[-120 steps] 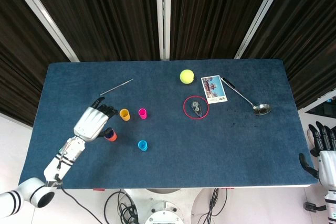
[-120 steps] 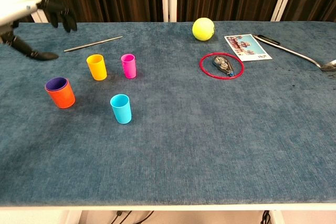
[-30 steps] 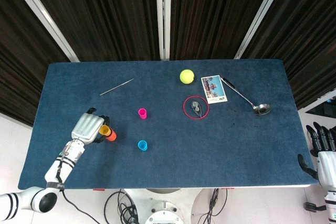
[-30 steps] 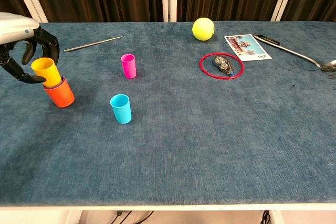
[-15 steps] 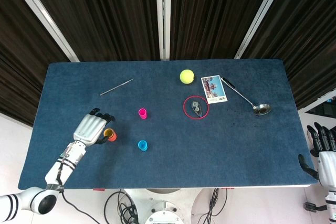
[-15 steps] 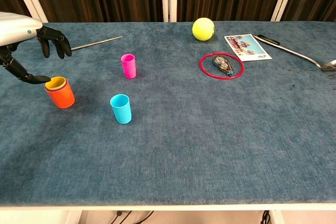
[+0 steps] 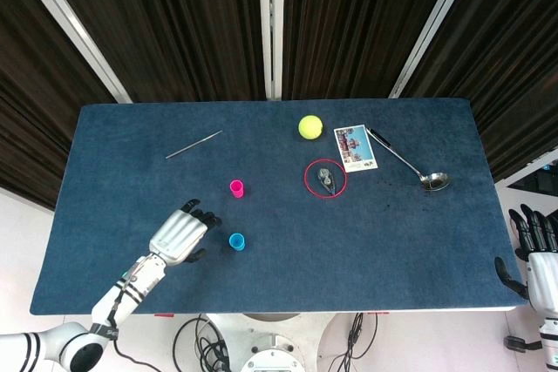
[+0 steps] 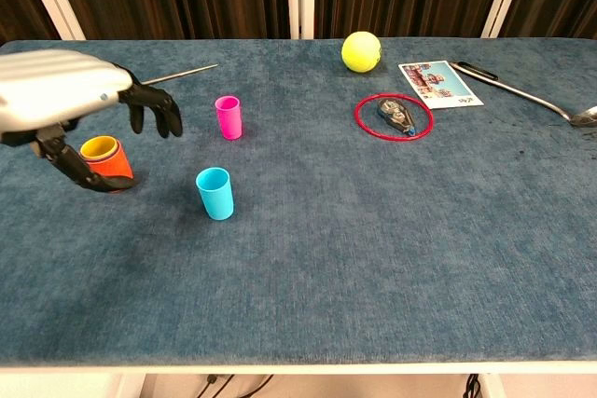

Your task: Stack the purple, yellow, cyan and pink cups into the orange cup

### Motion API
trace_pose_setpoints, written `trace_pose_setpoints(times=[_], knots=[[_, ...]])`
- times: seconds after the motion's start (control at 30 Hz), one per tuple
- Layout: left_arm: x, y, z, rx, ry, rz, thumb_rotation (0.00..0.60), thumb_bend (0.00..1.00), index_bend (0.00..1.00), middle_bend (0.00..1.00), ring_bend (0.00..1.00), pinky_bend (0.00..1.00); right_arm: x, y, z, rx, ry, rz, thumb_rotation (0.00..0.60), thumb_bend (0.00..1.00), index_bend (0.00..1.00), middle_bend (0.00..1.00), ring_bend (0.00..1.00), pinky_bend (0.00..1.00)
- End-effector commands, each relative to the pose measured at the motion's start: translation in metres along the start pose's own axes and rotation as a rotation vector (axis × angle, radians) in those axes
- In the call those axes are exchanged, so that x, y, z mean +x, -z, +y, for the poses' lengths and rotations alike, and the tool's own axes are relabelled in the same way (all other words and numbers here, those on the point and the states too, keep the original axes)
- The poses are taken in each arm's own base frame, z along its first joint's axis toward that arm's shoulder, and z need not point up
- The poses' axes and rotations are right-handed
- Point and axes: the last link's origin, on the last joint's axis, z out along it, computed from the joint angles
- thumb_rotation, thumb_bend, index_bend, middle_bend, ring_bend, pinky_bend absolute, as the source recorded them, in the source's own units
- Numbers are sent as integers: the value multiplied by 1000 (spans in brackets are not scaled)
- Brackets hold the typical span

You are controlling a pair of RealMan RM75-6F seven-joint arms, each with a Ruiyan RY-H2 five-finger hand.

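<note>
Your left hand (image 8: 70, 104) hovers over the near-left part of the desk (image 8: 373, 249), fingers spread and holding nothing; from the head view it sits just left of the cyan cup (image 7: 235, 240). Under it, in the chest view, the orange cup (image 8: 117, 167) stands upright with the yellow cup (image 8: 98, 147) nested inside; the purple cup cannot be made out there. In the head view your hand covers that stack. The cyan cup stands upright and alone, near the stack and to its right. The pink cup (image 8: 228, 116) stands upright farther back, apart from both. Your right hand (image 7: 534, 241) hangs off the desk's right edge, fingers extended, released. Elsewhere on the desk: a thin metal rod (image 7: 193, 144), a tennis ball (image 7: 309, 127), a postcard (image 7: 355, 147), a ladle (image 7: 410, 163), and a red ring (image 7: 324, 178) around a small dark object.
</note>
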Motion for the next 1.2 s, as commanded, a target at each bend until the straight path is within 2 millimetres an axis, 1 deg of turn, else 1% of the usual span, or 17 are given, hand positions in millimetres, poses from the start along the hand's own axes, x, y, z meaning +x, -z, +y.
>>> trace_pose_setpoints(times=[0.03, 0.17, 0.33, 0.53, 0.63, 0.77, 1.1, 1.2], knots=[[-10, -9, 8, -26, -46, -12, 600, 240, 288, 292, 332, 163, 0, 1, 1, -3, -1, 2, 600, 311, 0, 0, 0, 0], [-18, -20, 16, -37, -85, -20, 600, 240, 287, 292, 332, 164, 0, 1, 4, -8, -3, 0, 600, 311, 0, 0, 0, 0], [-22, -32, 27, -54, -89, -21, 600, 240, 288, 293, 332, 164, 0, 2, 6, -11, -8, -3, 600, 312, 0, 0, 0, 0], [-26, -41, 32, -63, -91, -34, 600, 240, 288, 305, 336, 164, 0, 1, 10, -18, -15, -3, 600, 312, 0, 0, 0, 0], [-27, -45, 32, -63, -91, -30, 600, 240, 313, 346, 352, 169, 0, 1, 12, -22, -16, -5, 600, 313, 0, 0, 0, 0], [-27, -48, 35, -67, -85, -25, 600, 241, 374, 401, 413, 196, -1, 0, 14, -25, -18, -8, 600, 312, 0, 0, 0, 0], [-27, -52, 41, -96, -62, -17, 600, 242, 385, 414, 454, 207, -4, 1, 15, -29, -18, -17, 600, 313, 0, 0, 0, 0], [-28, -54, 41, -98, -59, -18, 600, 244, 403, 430, 475, 220, -5, 1, 16, -30, -17, -21, 600, 313, 0, 0, 0, 0]])
